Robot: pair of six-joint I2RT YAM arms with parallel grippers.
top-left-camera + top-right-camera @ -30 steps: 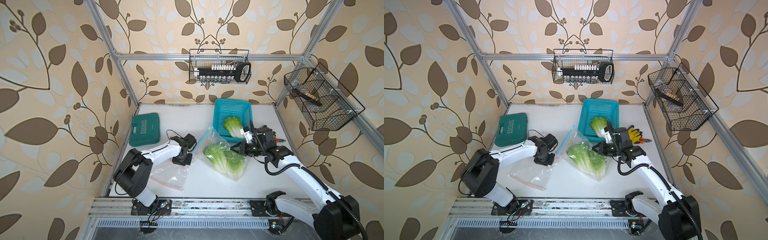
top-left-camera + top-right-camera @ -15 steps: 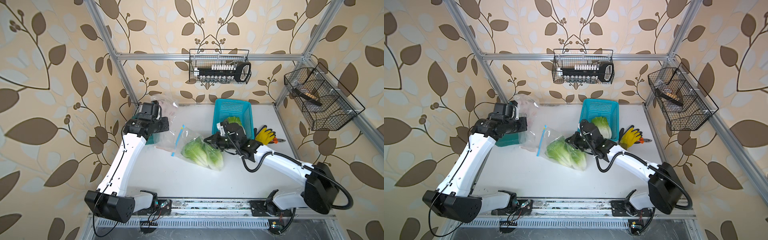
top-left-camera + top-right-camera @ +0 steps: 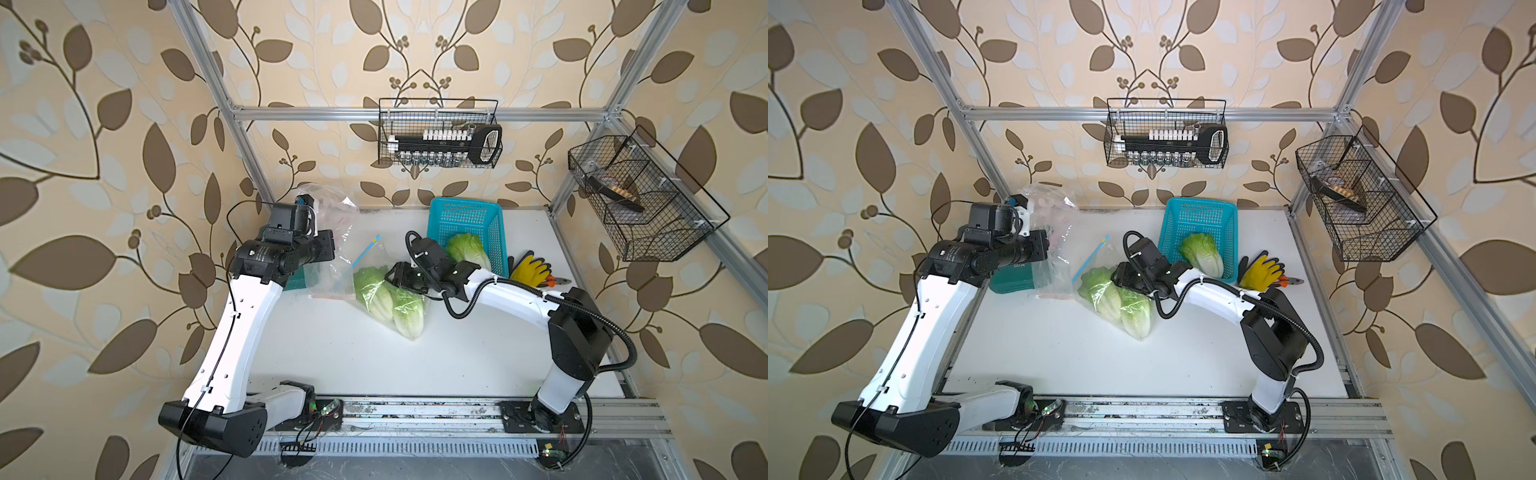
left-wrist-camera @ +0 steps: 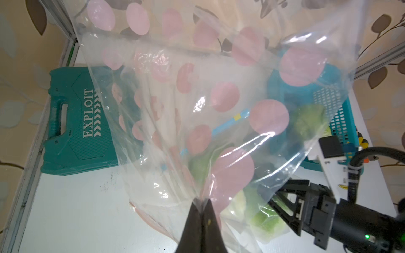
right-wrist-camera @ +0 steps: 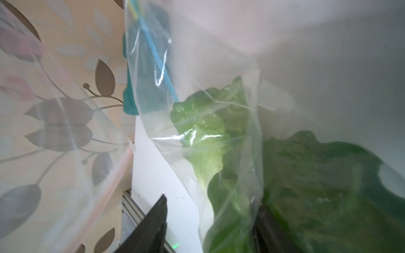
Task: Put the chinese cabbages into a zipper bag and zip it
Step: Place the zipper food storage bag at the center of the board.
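Note:
Two chinese cabbages (image 3: 386,297) (image 3: 1119,305) lie inside a clear zipper bag with a blue zip strip (image 3: 365,251) (image 3: 1090,257) at mid table. A third cabbage (image 3: 469,249) (image 3: 1202,253) rests in the teal basket (image 3: 465,216). My right gripper (image 3: 392,276) (image 5: 211,200) is open, its fingers either side of the bag's edge and the leaf tops (image 5: 208,131). My left gripper (image 3: 313,203) (image 4: 200,203) is raised at the back left, shut on a second clear bag with pink dots (image 3: 332,216) (image 4: 219,98) that hangs down to the table.
A green tool case (image 3: 1013,276) (image 4: 76,122) lies at the left edge, partly behind the hanging bag. Yellow gloves (image 3: 528,268) and pliers sit right of the basket. Wire baskets (image 3: 438,133) (image 3: 640,199) hang on the back and right walls.
The left arm lifted the pink-dotted bag from the table's front left up to the back left. The bag with cabbages slid left. The right gripper's jaws have opened.

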